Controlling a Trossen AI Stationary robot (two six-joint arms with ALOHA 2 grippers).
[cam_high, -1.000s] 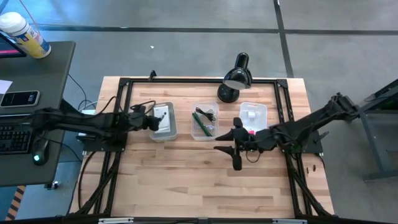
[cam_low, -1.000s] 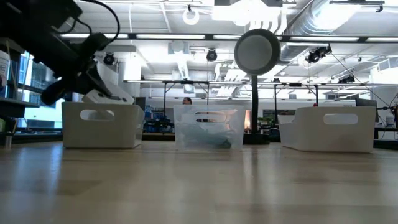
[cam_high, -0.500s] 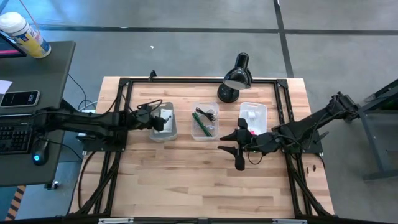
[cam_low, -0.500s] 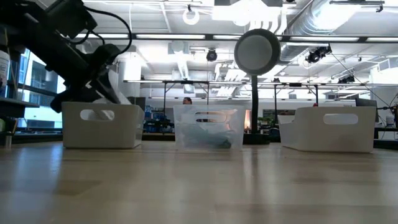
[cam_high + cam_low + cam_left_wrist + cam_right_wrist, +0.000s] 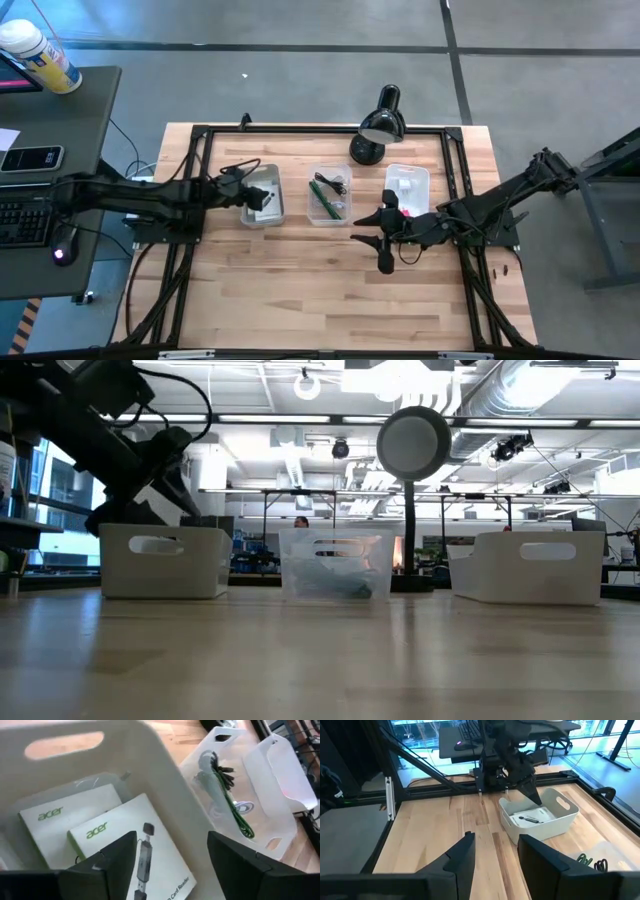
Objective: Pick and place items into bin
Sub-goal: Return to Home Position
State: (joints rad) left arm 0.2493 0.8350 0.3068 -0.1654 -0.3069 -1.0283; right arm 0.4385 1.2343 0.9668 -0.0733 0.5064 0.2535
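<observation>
Jaws of the left gripper (image 5: 172, 842) stand apart and hold nothing. It is poised just above the gray bin (image 5: 140, 750), with its fingers (image 5: 107, 862) pointing down into it. Directly beneath the gripper lie two white boxes (image 5: 160, 862), overlapping flat on the bin floor, each printed with a green logo. The nearer box bears a black part (image 5: 145, 852) that shows in the gap between the fingers, touching neither.

From above, the left gripper (image 5: 255, 195) sits over the middle of the gray bin (image 5: 275, 207). Just beyond the gripper, on the side toward the other arm, stands a clear bin (image 5: 330, 222). It holds a bundle of green cable and a black cable (image 5: 220, 770). A white bin (image 5: 425, 185) comes after that.

The right gripper (image 5: 368, 238) hangs over the bare table (image 5: 300, 280), just in front of the white bin. Its fingers (image 5: 462, 855) are partly open and empty. Well ahead of the right gripper is the gray bin (image 5: 540, 827), a box lying in it, with the left arm (image 5: 510, 755) reaching over it. A black desk lamp (image 5: 378, 125) stands behind the row of bins.
</observation>
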